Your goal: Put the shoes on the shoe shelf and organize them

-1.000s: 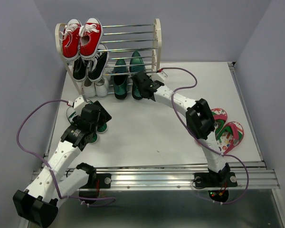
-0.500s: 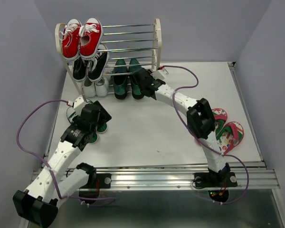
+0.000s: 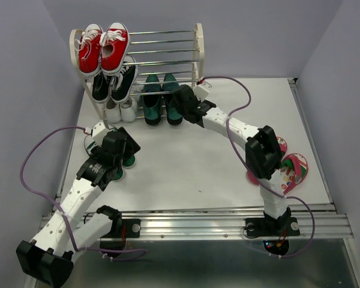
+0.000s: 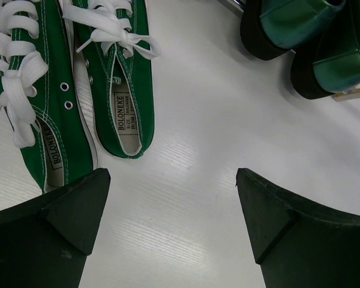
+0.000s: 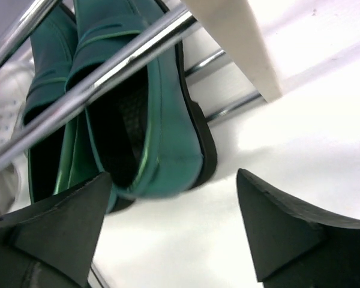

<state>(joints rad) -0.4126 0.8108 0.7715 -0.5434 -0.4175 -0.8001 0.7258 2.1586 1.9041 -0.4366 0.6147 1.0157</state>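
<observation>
The dark green glossy loafers (image 3: 152,103) stand side by side on the bottom tier of the shoe shelf (image 3: 198,49), heels toward me. My right gripper (image 3: 181,101) is open just behind the right loafer (image 5: 159,129), with nothing between its fingers. A chrome rod (image 5: 102,81) crosses in front of that loafer. The green canvas sneakers (image 4: 121,84) lie on the table under and ahead of my open, empty left gripper (image 3: 116,151). The pink-red flip-flops (image 3: 294,168) lie at the right, partly hidden by my right arm.
Red sneakers (image 3: 103,48) sit on the shelf's top tier, black sneakers (image 3: 115,84) on the middle tier, and white shoes (image 3: 121,110) at the bottom left. The cream side frame (image 5: 237,45) stands close to my right fingers. Grey walls enclose the table.
My right gripper has opened and let go of the right loafer, which now rests beside its mate. The right elbow swung right over the flip-flops. The left arm stayed still.
</observation>
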